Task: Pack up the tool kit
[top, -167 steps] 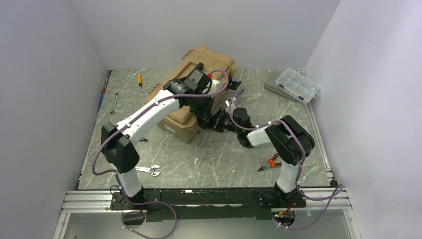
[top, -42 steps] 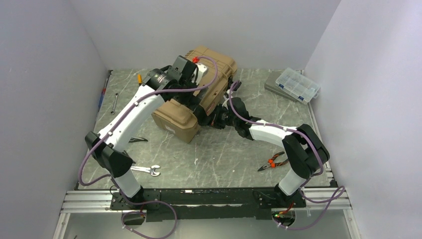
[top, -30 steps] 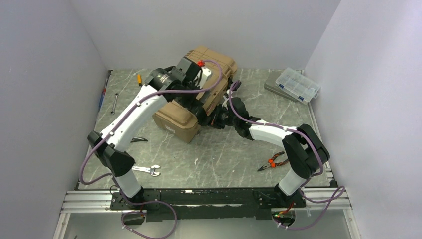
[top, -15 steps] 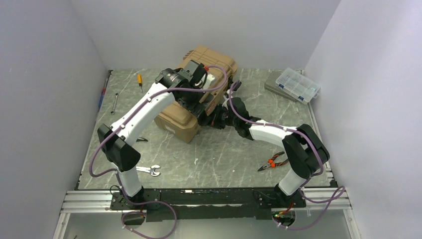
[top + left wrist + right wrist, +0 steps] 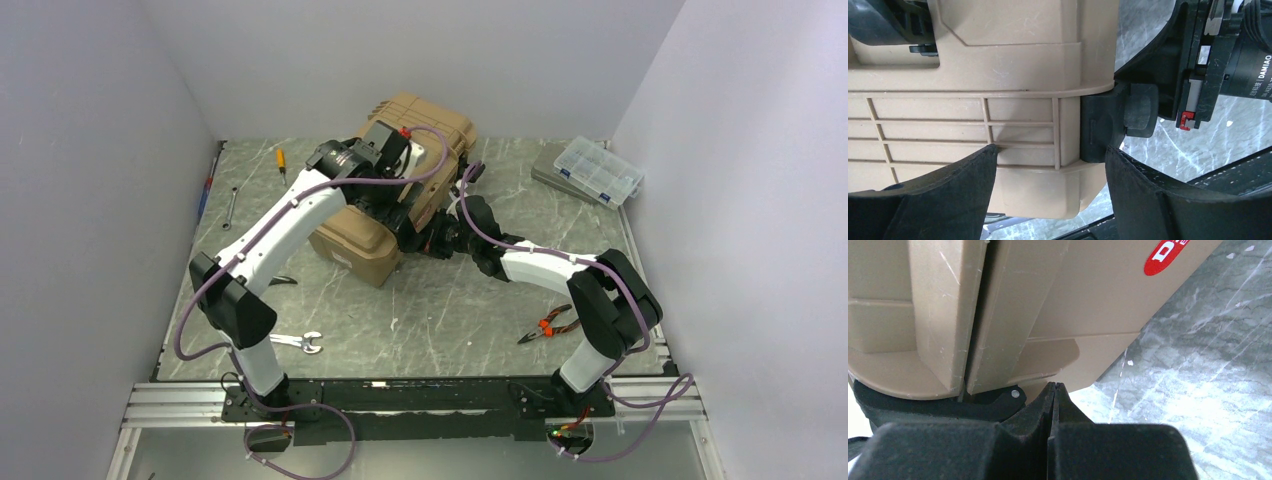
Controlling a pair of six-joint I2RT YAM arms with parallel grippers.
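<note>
A large tan hard-plastic toolbox [image 5: 430, 125] sits toward the back centre of a grey marbled table [image 5: 450, 300]. The left gripper [image 5: 1048, 155] hangs over it, fingers spread wide around the box's ribbed corner beside a black latch [image 5: 1098, 125]. The right gripper [image 5: 1053, 390] is pressed fully closed and empty, just beside the box's lower edge.

The left arm [image 5: 290, 215] blocks the middle of the toolbox [image 5: 355, 240] from above, and the red label [image 5: 1168, 255] runs off the right wrist view's top edge.
</note>
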